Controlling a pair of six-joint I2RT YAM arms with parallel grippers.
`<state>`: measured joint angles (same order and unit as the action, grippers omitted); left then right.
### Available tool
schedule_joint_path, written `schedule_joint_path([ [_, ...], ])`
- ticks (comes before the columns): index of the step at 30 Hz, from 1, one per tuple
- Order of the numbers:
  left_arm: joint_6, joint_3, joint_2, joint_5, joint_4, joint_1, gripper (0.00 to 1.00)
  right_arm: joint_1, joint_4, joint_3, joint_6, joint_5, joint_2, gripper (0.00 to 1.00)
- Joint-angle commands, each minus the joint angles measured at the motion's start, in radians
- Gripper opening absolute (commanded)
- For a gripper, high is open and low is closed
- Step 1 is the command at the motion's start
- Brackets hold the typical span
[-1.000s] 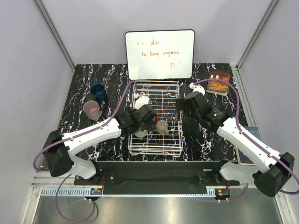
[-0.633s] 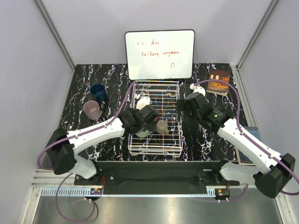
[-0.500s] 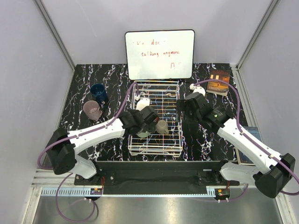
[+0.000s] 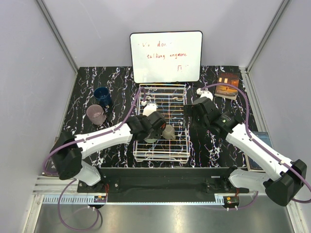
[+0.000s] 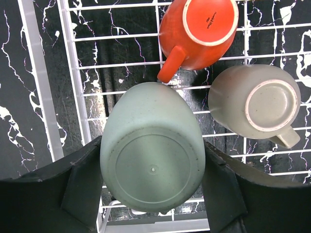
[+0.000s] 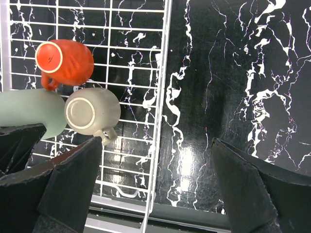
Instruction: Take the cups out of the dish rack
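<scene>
We judge the unloading to be partway through. The blue mug (image 4: 102,94) and the pink mug (image 4: 95,114) stand on the bench (image 4: 206,150) to the left of the dish rack (image 5: 43,92), while three mugs are inside the rack.

The step in hand is taking out the mint mug (image 5: 153,155). It is bottom-up in the rack's near-left part, and the left fingers (image 5: 85,189) are closed against its two sides, which we read as a grip. Toward the rack's far end from it is the orange mug (image 5: 199,29), bottom showing, with its handle pointing at the mint mug and nearly touching it. The grey-brown mug (image 5: 257,99) is bottom-up just to the right of the mint one, apart from it.

As we see it, the next move calls for a straight lift clear of the rack's low side, keeping off the orange handle. Then comes a carry to the bench left of the rack, near the two mugs there. The right fingers (image 6: 73,179) are spread wide with nothing between them, over the rack's right edge. They look placed to go for the grey-brown mug.

The mint mug's rim and handle are hidden under its own body, so we cannot tell whether it rests on the wires or is raised. From above, the left arm (image 4: 97,138) covers that mug almost wholly, and the orange one shows only as a sliver.
</scene>
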<state>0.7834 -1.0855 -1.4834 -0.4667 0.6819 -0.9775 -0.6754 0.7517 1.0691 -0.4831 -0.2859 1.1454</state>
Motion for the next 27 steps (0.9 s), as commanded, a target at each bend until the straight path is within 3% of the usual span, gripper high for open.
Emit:
schedule_joint_path([
  [1, -0.013, -0.008, 0.026, -0.01, -0.016, 0.002, 0.09, -0.007, -0.017, -0.004, 0.012, -0.006, -0.029, 1.0],
  [2, -0.019, -0.014, 0.032, -0.015, -0.016, 0.002, 0.0, -0.009, -0.017, -0.006, 0.014, -0.007, -0.03, 1.0],
  [12, -0.127, -0.2, 0.208, -0.078, 0.021, 0.002, 0.0, -0.009, -0.02, 0.022, 0.005, 0.005, -0.058, 1.0],
  [17, -0.184, -0.3, 0.284, -0.043, -0.037, 0.005, 0.0, -0.007, -0.035, 0.063, -0.017, 0.054, -0.065, 1.0],
  [20, -0.179, -0.292, 0.322, 0.034, -0.121, 0.017, 0.0, -0.007, -0.072, 0.075, -0.037, 0.129, -0.072, 1.0],
  [23, -0.17, -0.212, 0.371, 0.191, -0.273, 0.036, 0.0, -0.007, -0.162, 0.06, -0.06, 0.241, -0.111, 1.0],
  [27, -0.127, -0.059, 0.428, 0.376, -0.451, 0.092, 0.0, -0.004, -0.312, 0.014, -0.14, 0.266, -0.202, 1.0],
])
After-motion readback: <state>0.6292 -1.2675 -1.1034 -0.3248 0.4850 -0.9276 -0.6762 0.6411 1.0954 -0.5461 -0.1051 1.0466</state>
